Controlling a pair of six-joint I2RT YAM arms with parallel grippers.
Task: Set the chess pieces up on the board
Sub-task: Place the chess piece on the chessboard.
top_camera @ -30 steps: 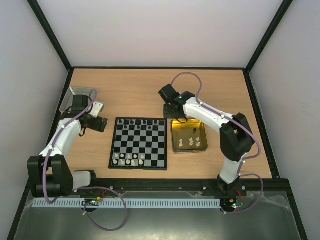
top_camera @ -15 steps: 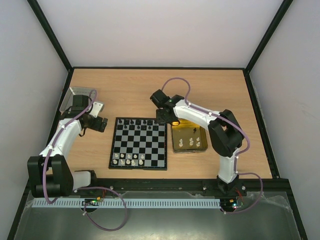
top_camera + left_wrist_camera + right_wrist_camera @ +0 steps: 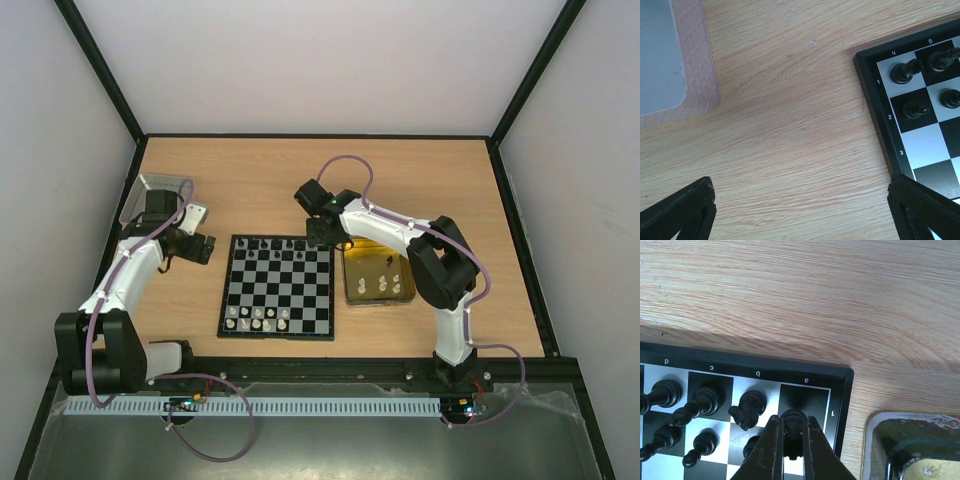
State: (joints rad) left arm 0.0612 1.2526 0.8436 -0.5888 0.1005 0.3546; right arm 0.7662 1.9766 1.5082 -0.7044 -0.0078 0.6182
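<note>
The board (image 3: 224, 300) lies mid-table, with black chess pieces (image 3: 276, 246) on its far rows and white ones (image 3: 257, 318) on its near rows. My right gripper (image 3: 321, 238) is over the board's far right corner. In the right wrist view it (image 3: 792, 419) is shut on a black piece (image 3: 793, 434), held just above the dark corner square "a" (image 3: 812, 396), next to a black knight (image 3: 748, 409). My left gripper (image 3: 205, 249) hovers over bare table left of the board, open and empty (image 3: 801, 182). The board's corner (image 3: 875, 100) lies to its right.
A gold tin tray (image 3: 349, 276) right of the board holds several white pieces (image 3: 379, 286) and a black one (image 3: 386, 262). Its rim shows in the right wrist view (image 3: 875, 421). A silver-grey lid (image 3: 156, 189) sits at the far left and also shows in the left wrist view (image 3: 695, 60).
My right arm has swung left from the tray's far edge to the board's far right corner, with the black piece in its jaws. The left arm has not moved.
</note>
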